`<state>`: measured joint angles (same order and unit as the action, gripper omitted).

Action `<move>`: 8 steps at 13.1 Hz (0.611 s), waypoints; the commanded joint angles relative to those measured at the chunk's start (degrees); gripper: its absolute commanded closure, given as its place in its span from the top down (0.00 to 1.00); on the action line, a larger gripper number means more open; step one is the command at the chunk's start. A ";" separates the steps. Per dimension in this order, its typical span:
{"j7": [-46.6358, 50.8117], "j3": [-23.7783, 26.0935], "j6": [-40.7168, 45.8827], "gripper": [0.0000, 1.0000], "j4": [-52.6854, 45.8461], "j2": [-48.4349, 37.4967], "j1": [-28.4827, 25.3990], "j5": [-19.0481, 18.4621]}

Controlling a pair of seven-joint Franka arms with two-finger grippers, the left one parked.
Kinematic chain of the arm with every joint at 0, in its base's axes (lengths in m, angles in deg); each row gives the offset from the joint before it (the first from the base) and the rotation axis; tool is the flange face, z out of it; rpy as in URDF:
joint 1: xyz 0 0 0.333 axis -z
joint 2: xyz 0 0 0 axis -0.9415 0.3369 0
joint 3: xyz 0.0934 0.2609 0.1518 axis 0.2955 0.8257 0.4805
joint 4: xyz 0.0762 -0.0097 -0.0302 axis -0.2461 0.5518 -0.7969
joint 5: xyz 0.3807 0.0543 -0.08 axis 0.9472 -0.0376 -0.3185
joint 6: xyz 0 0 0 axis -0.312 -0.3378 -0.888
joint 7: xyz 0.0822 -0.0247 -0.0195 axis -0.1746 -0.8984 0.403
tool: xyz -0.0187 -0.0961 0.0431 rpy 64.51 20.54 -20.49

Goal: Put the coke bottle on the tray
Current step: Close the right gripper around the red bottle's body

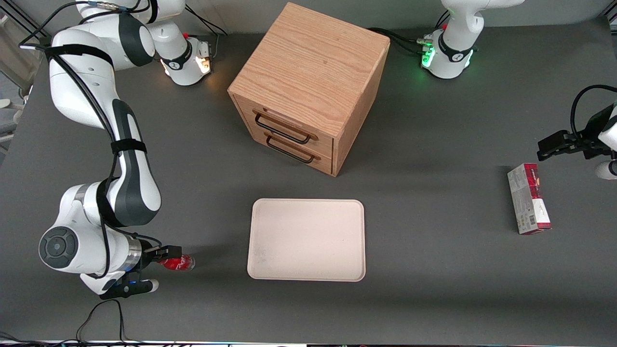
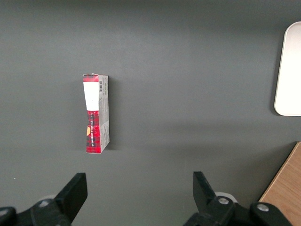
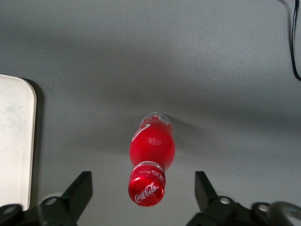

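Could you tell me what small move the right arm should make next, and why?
Probably lower the pincer a little further around the bottle, then close. The fingers stand wide open on either side of the red cap, not touching it, and the bottle stands upright on the table, apart from the tray, so nothing is gripped yet.

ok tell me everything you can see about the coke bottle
The coke bottle is small, seemingly plastic, with a red cap bearing white lettering, a red body and a clear base. It stands on the dark table toward the working arm's end, apart from the cream tray. The right arm's tool hangs over it, open, its fingers spread either side of the cap without touching. Nothing but the table appears to touch it.
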<state>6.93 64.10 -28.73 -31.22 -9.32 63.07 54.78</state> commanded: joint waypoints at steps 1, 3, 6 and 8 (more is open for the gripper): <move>1.09 -0.28 -1.10 0.01 1.30 -0.89 -0.32 -0.72; 0.65 -0.28 -1.10 0.00 1.30 -0.98 -0.15 -0.63; 0.91 -0.28 -1.01 0.00 1.21 -1.16 -0.15 -0.63; 1.26 -0.37 -0.66 0.00 1.04 -1.94 -0.23 -0.72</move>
<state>6.94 64.05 -28.90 -31.25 -9.41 63.17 54.72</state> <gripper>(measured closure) 0.687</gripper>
